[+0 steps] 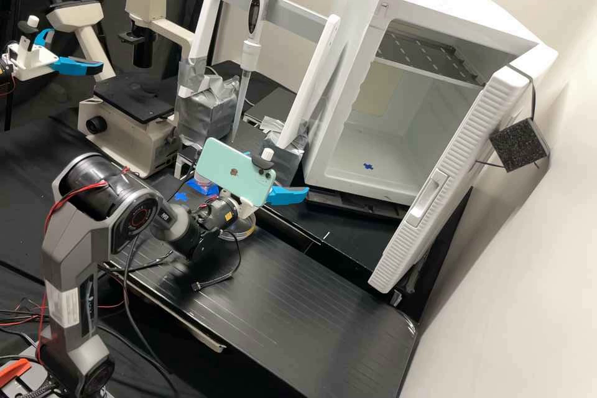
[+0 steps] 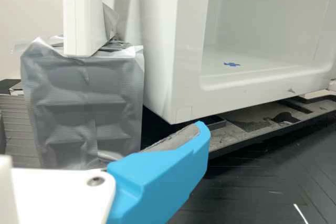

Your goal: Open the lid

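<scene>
the dark grey arm is holding its white hand with blue fingers above the black table, and the hand is standing released, its fingers spreading apart and gripping nothing. a mint-green phone is sitting on the wrist, covering part of the hand.

a clear, shallow round dish is resting on the table beneath the wrist, partly hidden by it. a small clear round container is peeking out behind the phone, near blue tape. i cannot tell which of the two is bearing the lid, or how the lid is lying.

a big white box-shaped cabinet is standing beyond the table with its ribbed white door hanging open, a small blue cross marking its floor. beside the cabinet, a white frame is rising from blocks wrapped in grey tape, and a white pipette with a red button is hanging upright in it. a cream and black microscope is standing near the frame.
</scene>
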Controlling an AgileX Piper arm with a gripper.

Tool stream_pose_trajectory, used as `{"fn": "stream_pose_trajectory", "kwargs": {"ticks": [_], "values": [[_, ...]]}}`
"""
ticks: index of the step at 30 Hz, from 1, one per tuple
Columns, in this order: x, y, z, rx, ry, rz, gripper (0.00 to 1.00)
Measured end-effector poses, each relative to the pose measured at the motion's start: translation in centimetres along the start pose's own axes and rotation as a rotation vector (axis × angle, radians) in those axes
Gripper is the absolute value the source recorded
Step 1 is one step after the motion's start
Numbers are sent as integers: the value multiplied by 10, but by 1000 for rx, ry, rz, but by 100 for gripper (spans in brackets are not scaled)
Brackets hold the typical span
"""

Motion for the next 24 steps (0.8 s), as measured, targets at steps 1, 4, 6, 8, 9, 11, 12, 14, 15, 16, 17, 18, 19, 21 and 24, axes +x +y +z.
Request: {"fn": "stream_pose_trajectory", "kwargs": {"ticks": [1, 4, 6, 8, 9, 11, 12, 14, 15, 16, 17, 18, 19, 21, 24], "values": [[0, 0, 0, 0, 0, 0, 100], [0, 0, 0, 0, 1, 1, 100], [0, 0, 0, 0, 1, 1, 100], [0, 0, 0, 0, 1, 1, 100], [-1, 0, 0, 0, 3, 2, 100], [-4, -1, 2, -1, 2, 2, 100], [-7, -1, 2, 0, 4, 4, 100], [-17, -1, 5, -1, 10, 8, 100], [-22, -1, 5, -4, 18, 11, 100], [-27, 0, 6, -2, 27, 17, 100], [-37, 2, 6, 2, 49, 31, 100], [-44, 4, 5, 1, 71, 46, 100], [-52, 5, 5, 3, 87, 53, 100], [-66, 6, 5, 12, 116, 66, 100], [-93, 7, 5, 10, 149, 65, 100]]}}
